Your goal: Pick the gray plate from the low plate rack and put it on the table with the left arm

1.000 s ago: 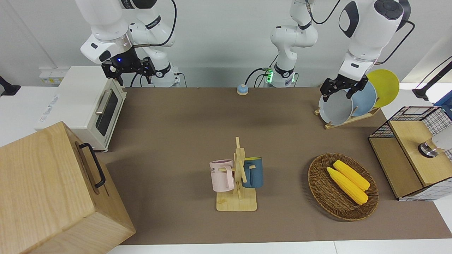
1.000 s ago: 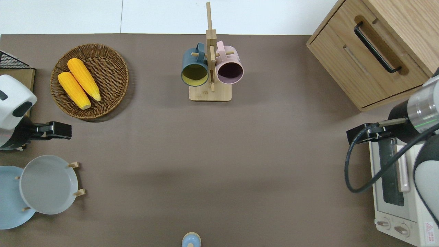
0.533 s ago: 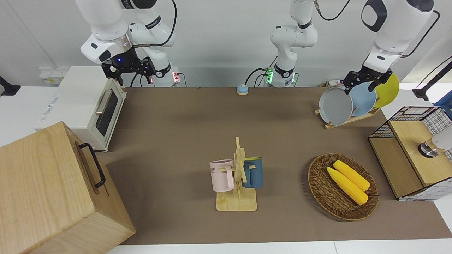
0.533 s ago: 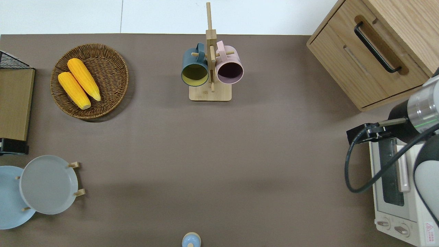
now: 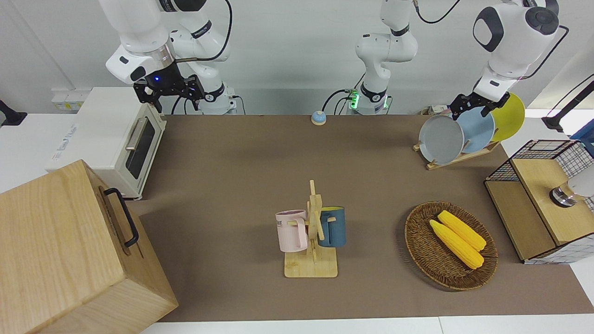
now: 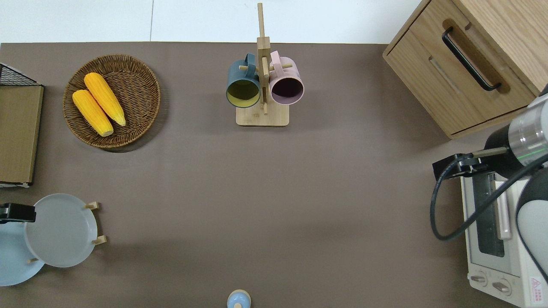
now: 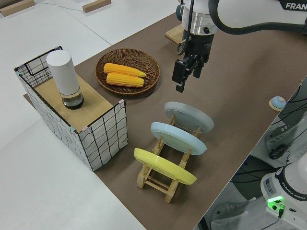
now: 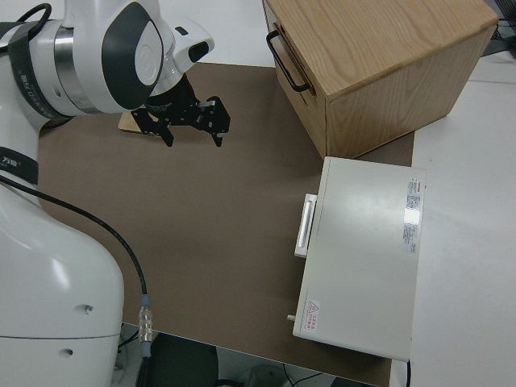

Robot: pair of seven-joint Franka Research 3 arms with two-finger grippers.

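My left pincer (image 7: 187,74), fingers apart and holding nothing, hangs over the low plate rack (image 7: 163,175). Three plates lean in it: the gray plate (image 7: 189,116) at one end, a blue plate (image 7: 178,137), a yellow plate (image 7: 163,166). One wicker basket (image 5: 424,246) holds two corn cobs (image 5: 457,237). My right arm is parked.

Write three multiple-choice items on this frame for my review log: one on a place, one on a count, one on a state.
1. Where is the gray plate?
A. flat on the table
B. in the low plate rack
C. in the wicker basket

2. How many corn cobs lie in the wicker basket?
A. one
B. two
C. three

3. What is the left gripper holding?
A. nothing
B. the gray plate
C. a mug

Answers:
1 B: it leans in the slot nearest the middle of the table.
2 B: two yellow cobs lie side by side.
3 A: its open fingers hang above the plates.
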